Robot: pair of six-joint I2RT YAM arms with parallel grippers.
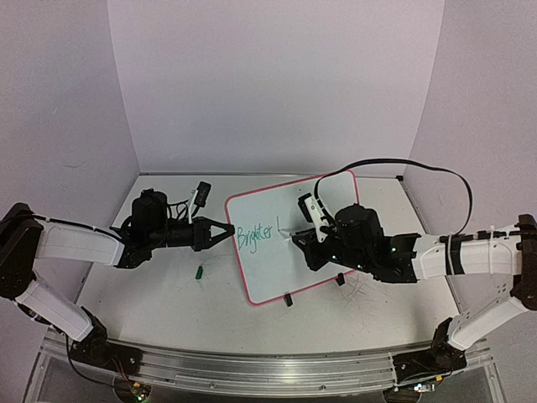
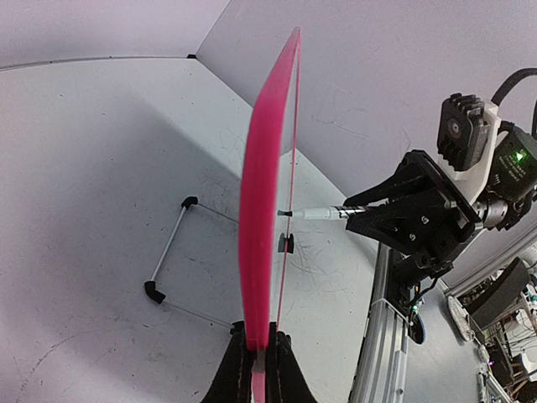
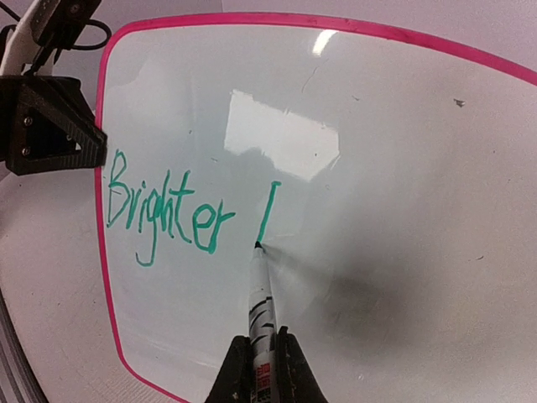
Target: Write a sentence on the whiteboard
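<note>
Right pincer (image 3: 263,363) is seen clenched on a marker (image 3: 261,298), whose tip is pressed to the whiteboard (image 3: 403,168) at the foot of a green stroke. Left pincer (image 1: 225,229) is clamped on the board's left frame edge, and the board is held propped on the worktop (image 1: 143,285), tilted back, between the two arms.

The sentence (image 3: 168,210) is only partly written: "Brighter" is complete, and one upright stroke of the next word stands just to its right. The writing step is therefore judged to be in hand, at the start of the second word, with most of the line not yet done. Next, the tip must be lifted slightly, shifted and set down again with light pressure, while the board is braced from the left so that it is not pushed back.

Much is hidden. In the left wrist view the board is seen edge-on, so no writing can be read there. In the top view the board's middle is covered by the right arm. A small green object (image 1: 200,271) lies on the worktop near the left pincer; it is possibly the marker's cap, but it is too small to tell. The marker's rear end is cut off in the right wrist view.
</note>
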